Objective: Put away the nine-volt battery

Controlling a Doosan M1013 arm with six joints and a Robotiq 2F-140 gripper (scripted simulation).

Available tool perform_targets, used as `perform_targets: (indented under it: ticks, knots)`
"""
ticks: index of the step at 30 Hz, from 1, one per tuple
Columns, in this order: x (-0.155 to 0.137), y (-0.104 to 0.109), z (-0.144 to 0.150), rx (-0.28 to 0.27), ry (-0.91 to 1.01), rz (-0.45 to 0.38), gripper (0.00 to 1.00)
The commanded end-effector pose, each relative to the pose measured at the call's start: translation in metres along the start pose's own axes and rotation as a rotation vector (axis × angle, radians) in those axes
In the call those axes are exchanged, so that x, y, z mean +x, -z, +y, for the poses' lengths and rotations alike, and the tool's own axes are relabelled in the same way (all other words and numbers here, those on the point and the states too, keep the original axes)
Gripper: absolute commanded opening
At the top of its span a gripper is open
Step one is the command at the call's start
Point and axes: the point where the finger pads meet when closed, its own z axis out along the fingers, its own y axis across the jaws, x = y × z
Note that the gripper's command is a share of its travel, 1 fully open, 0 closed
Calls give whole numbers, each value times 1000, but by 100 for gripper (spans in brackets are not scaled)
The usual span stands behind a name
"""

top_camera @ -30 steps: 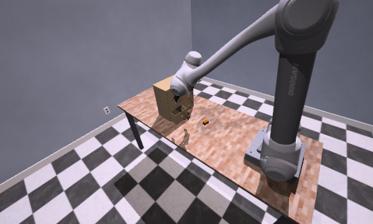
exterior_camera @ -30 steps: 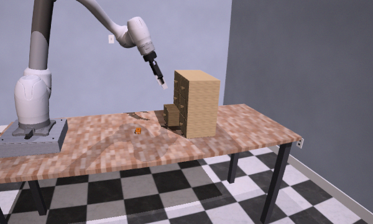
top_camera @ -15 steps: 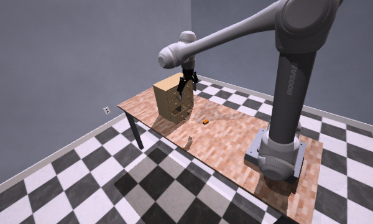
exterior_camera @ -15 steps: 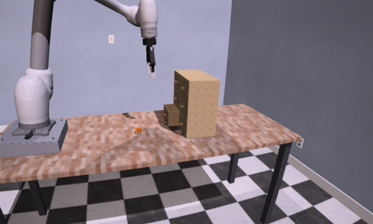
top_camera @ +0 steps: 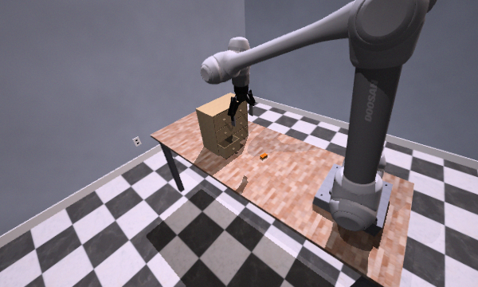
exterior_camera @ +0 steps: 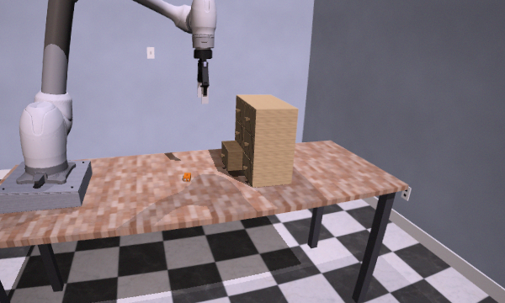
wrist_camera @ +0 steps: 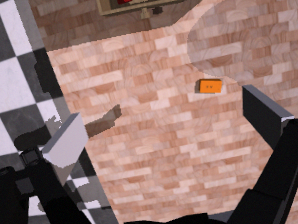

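Near the tabletop's far end from the arm base, chest [top_camera: 209, 129] [exterior_camera: 273, 143] stands, one bottom drawer [top_camera: 230, 151] [exterior_camera: 232, 156] [wrist_camera: 148, 13] out. Battery [top_camera: 264, 156] [exterior_camera: 187, 177] [wrist_camera: 210, 86] lies between the long edges. Gripper [top_camera: 242, 115] [exterior_camera: 203, 97] [wrist_camera: 161, 113] above, spread wide, nothing held.

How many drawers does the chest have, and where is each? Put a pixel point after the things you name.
6. Facing the chest's front [top_camera: 208, 133] [exterior_camera: 273, 145], they form two columns of three. The bottom-left drawer [top_camera: 227, 153] [exterior_camera: 236, 156] [wrist_camera: 120, 10] stands pulled out; the other five look pushed in.
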Motion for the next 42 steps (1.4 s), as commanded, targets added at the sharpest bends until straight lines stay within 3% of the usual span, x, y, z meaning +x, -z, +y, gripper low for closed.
perform_targets:
  ticks: [1,5,10,11,13,14,17,19,20,22,23,26,29,33,34,42]
  knots:
    - [0,-2,1,0,-15,0,100]
    - [-2,-16,7,0,-118,0,100]
    - [-13,-69,34,2,-447,-2,100]
    - [-13,-69,34,2,-497,-1,100]
    - [-22,-97,48,4,-602,-5,100]
    - [-22,-97,48,4,-655,-4,100]
    - [-33,-125,62,6,-815,-8,100]
    - [-33,-125,62,6,-815,-8,100]
    - [-39,-139,69,7,-969,-9,100]
    - [-52,-163,81,10,-1057,-14,100]
    - [-52,-163,81,9,-1108,-13,100]
    - [-68,-191,96,12,-1268,-18,100]
    - [-79,-206,103,13,-1428,-20,100]
    - [-82,-210,105,9,-1639,-13,100]
    - [-82,-210,105,6,-1690,-9,26]
    - [-82,-210,105,0,-1752,-1,26]
